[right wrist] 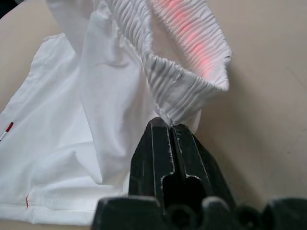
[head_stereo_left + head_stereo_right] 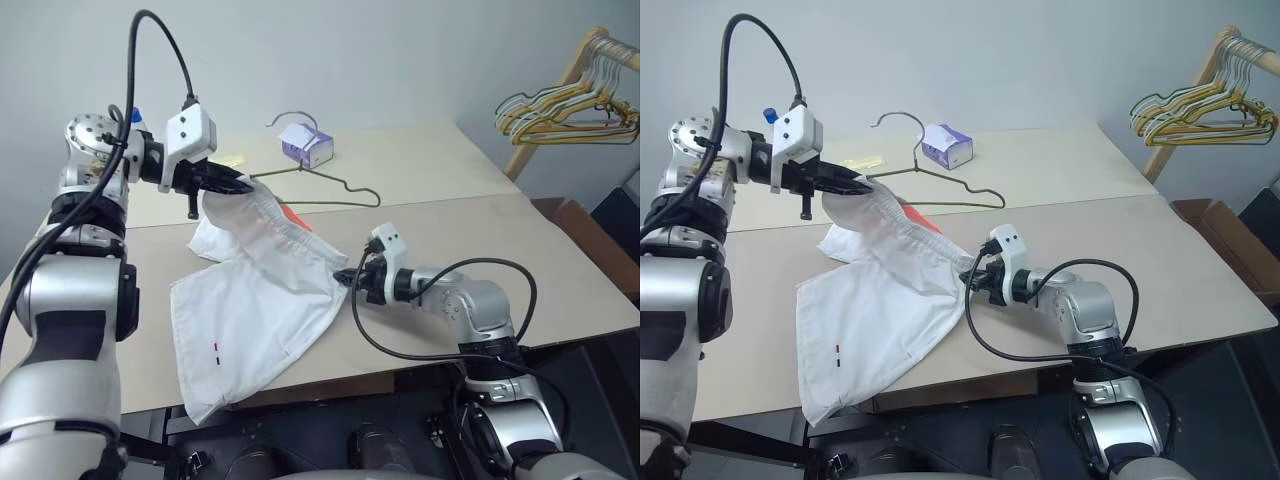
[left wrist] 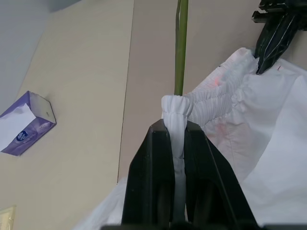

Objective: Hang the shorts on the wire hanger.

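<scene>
Beige tabletop (image 2: 480, 240), crumpled white shorts (image 2: 255, 310), thin wire hanger (image 2: 335, 185)

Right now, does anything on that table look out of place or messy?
Nothing is spilled or broken. The white shorts lie rumpled, one leg drooping over the table's front edge, with the waistband pinched at both ends by the left gripper and the right gripper. The wire hanger is held up behind them.

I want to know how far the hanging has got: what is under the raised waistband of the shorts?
Inside the lifted waistband of the shorts is the left end of the wire hanger, held above the table and covered by fabric. The left gripper and right gripper pinch the waistband.
</scene>
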`<state>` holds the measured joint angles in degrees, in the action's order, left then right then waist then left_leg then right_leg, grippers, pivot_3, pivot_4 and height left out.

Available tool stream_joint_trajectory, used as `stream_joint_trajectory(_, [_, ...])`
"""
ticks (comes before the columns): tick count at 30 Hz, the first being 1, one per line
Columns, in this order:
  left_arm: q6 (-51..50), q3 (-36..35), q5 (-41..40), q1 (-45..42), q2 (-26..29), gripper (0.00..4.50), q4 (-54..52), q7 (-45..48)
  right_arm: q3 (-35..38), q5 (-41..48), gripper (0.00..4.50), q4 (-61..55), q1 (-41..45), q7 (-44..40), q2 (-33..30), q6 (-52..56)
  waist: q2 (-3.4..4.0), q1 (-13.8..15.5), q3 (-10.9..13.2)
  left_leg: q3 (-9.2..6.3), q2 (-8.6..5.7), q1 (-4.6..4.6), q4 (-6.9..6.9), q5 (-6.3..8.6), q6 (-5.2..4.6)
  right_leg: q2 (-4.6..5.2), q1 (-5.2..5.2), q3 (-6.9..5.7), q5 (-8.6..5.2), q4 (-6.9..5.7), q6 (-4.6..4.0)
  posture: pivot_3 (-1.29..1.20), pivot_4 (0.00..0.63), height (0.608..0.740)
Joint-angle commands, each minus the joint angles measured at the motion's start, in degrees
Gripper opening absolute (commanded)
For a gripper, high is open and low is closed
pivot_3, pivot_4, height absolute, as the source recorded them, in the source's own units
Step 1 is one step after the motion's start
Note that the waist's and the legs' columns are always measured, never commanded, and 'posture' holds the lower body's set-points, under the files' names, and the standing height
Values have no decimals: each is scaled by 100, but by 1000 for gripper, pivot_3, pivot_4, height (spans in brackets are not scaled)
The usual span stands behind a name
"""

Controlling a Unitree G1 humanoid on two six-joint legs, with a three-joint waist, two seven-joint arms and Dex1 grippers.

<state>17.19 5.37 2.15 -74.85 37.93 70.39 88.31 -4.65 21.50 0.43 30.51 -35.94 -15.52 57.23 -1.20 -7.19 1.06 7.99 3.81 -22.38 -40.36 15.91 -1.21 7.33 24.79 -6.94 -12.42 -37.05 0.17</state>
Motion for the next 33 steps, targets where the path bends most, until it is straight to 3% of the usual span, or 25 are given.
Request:
stream_joint_trajectory(1, [-107, -245, -308, -66, 166, 9, -269, 364, 91, -186, 47, -16, 179, 131, -248, -348, 0, -1, 0, 0, 0, 0, 0, 0, 0, 0, 0, 0, 0, 0, 0, -107, 0, 740])
stream_joint_trajectory(14, [-1001, 627, -2324, 922, 1156, 9, -1995, 419, 144, -494, 47, 1000, 1074, -673, -1675, -1478, 0, -9, 0, 6, 1, 1, 2, -1, 1, 0, 12, 15, -1, 3, 1, -96, 0, 740])
stream_joint_trajectory(33, [-826, 425, -1666, 1134, 1087, 9, -1668, 419, -60, -781, 47, 465, 888, -929, -1985, -1992, 0, 33, 0, 18, 0, 0, -1, -3, 5, 1, 14, 18, -1, 6, 1, -97, 0, 740])
